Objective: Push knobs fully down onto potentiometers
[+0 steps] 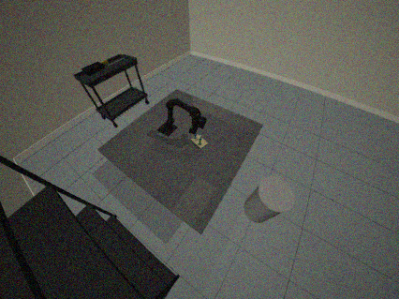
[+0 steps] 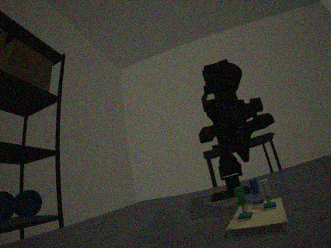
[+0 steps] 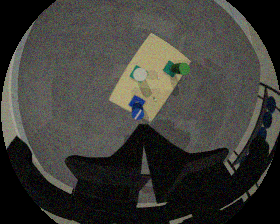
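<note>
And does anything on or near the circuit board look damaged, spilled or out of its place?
Nothing looks damaged or spilled. The green knob stands high above its base on the circuit board, which fits a knob not pushed down.

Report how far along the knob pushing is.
Nothing looks finished: the green knob and the white knob sit visibly above their teal bases. The blue knob also stands up. In hand: nothing; the shut tool is near the board. Left: pressing two knobs, opening the tool and moving away.
</note>
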You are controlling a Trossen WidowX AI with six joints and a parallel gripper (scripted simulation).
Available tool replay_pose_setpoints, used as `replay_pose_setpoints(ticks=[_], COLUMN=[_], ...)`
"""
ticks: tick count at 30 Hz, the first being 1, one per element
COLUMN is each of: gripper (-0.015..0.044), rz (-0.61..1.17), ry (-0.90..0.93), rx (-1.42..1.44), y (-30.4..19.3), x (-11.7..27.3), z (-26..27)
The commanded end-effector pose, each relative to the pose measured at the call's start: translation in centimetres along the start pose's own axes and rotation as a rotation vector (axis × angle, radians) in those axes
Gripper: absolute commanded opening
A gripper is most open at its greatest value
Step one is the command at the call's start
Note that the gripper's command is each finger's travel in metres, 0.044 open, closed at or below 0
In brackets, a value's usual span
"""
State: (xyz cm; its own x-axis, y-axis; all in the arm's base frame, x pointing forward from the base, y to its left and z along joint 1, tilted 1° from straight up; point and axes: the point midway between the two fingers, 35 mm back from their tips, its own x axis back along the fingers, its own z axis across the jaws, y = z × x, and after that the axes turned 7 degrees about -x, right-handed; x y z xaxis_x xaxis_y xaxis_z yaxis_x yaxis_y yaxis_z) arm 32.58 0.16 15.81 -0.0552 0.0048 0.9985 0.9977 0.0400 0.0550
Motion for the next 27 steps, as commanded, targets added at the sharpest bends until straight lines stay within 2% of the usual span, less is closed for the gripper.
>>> replay_pose_setpoints(ticks=[1,5,27], gripper=[0.0,0.0,0.0], rz=[0.012,0.012,0.012], ry=[0.01,0.01,0.01], rx=[-0.018,-0.018,-0.018], y=[-0.5,-0.5,-0.5], x=[-0.1,-1.9,-4.0], z=[0.2,0.2,0.3])
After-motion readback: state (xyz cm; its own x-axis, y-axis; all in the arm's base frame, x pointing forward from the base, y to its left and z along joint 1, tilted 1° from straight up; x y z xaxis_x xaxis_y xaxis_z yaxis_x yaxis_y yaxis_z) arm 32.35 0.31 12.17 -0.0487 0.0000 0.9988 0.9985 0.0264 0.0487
